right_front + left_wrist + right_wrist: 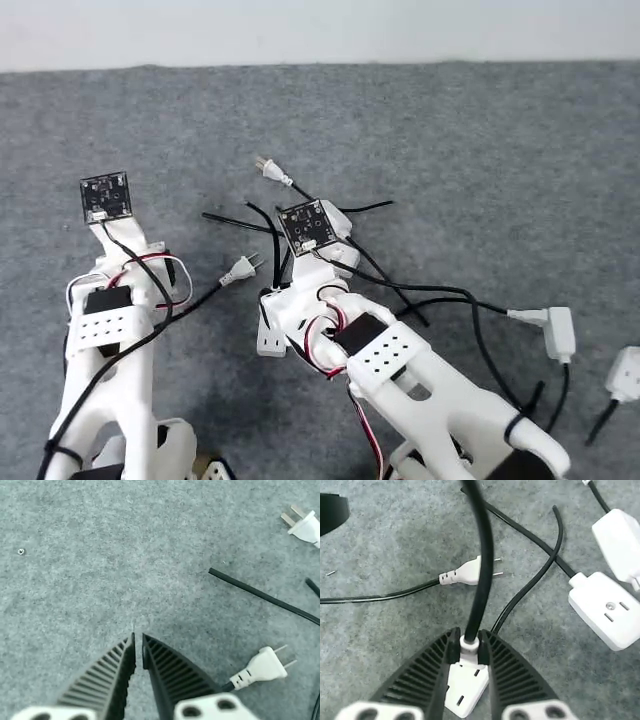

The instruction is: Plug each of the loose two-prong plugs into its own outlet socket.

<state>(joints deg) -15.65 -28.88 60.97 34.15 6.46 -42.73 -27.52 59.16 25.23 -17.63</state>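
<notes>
My right gripper [468, 632] is shut on the neck of a white outlet socket [465, 682], where its black cord [482, 555] enters. That socket [270, 342] lies beside the right arm. A white two-prong plug [470, 572] lies just past it, behind the cord. My left gripper [138, 636] is shut with nothing in it, low over bare carpet. One plug [262, 666] lies close beside it, the same plug [240, 268] between the two arms. A second plug [302, 525] lies farther out on the carpet [268, 170].
Two more white sockets [602, 607] [620, 540] lie near the right gripper. Another socket block [555, 330] and a white connector [625, 375] sit at the right edge. Black cords [440, 295] cross the grey carpet around the right arm. A tiny screw [20, 551] lies by the left gripper.
</notes>
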